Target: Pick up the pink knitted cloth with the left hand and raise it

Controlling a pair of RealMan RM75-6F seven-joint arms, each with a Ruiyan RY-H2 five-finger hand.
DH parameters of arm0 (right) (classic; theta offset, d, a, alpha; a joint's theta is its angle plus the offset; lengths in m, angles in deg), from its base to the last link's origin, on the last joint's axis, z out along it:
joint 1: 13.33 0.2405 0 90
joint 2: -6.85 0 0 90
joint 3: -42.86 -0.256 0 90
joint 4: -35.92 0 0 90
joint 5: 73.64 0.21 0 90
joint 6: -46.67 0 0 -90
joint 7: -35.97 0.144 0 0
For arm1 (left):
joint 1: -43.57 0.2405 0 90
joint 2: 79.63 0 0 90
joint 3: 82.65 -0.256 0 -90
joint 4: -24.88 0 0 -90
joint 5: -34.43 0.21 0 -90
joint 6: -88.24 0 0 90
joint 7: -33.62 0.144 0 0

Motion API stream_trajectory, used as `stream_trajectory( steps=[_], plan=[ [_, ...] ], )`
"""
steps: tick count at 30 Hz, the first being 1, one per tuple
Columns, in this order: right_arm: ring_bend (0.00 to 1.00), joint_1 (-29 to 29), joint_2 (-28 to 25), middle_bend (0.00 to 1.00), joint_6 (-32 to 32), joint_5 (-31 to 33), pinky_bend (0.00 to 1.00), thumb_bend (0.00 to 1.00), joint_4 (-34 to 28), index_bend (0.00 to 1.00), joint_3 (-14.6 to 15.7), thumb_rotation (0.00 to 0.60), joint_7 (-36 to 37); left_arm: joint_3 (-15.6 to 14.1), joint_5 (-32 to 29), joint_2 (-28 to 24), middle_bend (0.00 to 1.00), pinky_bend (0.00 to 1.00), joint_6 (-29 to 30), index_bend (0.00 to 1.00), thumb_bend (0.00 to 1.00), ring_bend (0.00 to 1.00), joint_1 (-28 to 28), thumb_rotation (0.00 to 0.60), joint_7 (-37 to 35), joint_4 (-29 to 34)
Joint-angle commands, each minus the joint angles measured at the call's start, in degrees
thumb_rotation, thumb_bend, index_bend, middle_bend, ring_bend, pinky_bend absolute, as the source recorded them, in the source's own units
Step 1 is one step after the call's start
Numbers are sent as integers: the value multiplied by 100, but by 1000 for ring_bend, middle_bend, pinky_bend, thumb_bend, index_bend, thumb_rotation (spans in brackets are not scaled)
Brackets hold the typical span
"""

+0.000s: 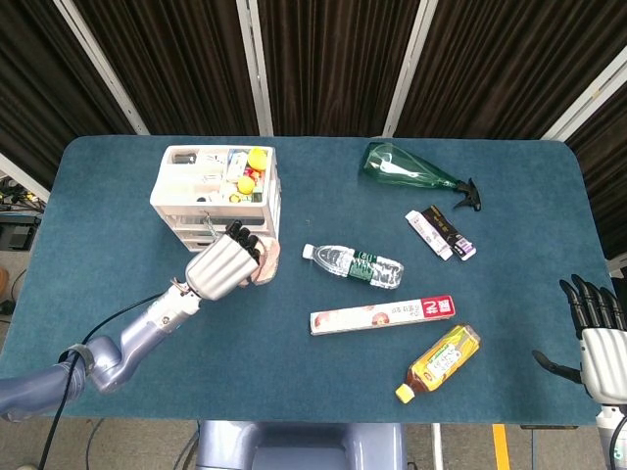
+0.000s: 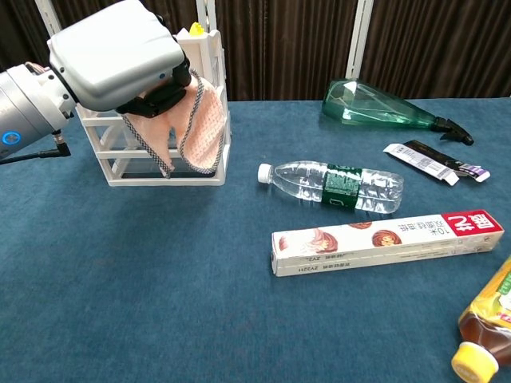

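Fingers of left hand: closed on pink knitted cloth, which hangs below, off the worktop.

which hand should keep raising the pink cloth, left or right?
Left. The left hand already grips the pink knitted cloth, which hangs clear of the table. The right hand sits open at the right table edge.

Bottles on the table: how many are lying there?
3. A green spray bottle at the back, a clear water bottle mid-table, a yellow-capped tea bottle near the front edge. The white rack may hide more.
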Motion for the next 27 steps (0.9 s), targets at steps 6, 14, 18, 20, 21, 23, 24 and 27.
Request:
stream_trajectory(
  steps=[6, 14, 18, 20, 21, 23, 24, 27],
  plan=[
    [0, 1, 1, 0, -3, -8, 0, 0, 1, 0, 1, 600, -2, -23, -58, 19, 695, 536, -19, 906, 577, 627, 5, 600, -11, -96],
    [0, -1, 0, 0, -7, -12, 0, 0, -1, 0, 3, 600, -4, -113, -72, 146, 691, 531, -38, 904, 566, 625, 23, 600, -24, -249],
    [0, -5, -4, 0, -10, -1, 0, 0, -4, 0, -1, 600, 6, -228, -10, 217, 535, 427, -28, 775, 381, 498, 48, 600, -61, -361],
    [0, -7, -7, 0, -12, 1, 0, 0, -4, 0, -2, 600, 9, -320, 38, 211, 280, 256, -52, 501, 174, 237, 72, 600, -27, -430],
    [0, -7, -7, 0, -15, -2, 0, 0, -3, 0, -2, 600, 9, -369, 46, 185, 141, 175, -102, 344, 83, 102, 84, 600, 13, -435],
    [0, -8, -4, 0, -23, -5, 0, 0, 3, 0, -5, 600, 6, -475, 57, 82, 8, 90, -238, 177, 6, 2, 108, 600, 120, -358],
    [0, -8, -3, 0, -24, -6, 0, 0, 2, 0, -6, 600, 7, -536, 82, 16, 1, 78, -284, 158, 1, 0, 122, 600, 155, -287],
    [0, -6, -2, 0, -20, -3, 0, 0, 0, 0, -7, 600, 6, -688, 159, -161, 0, 52, -278, 145, 0, 0, 203, 600, 155, -51]
  ],
)
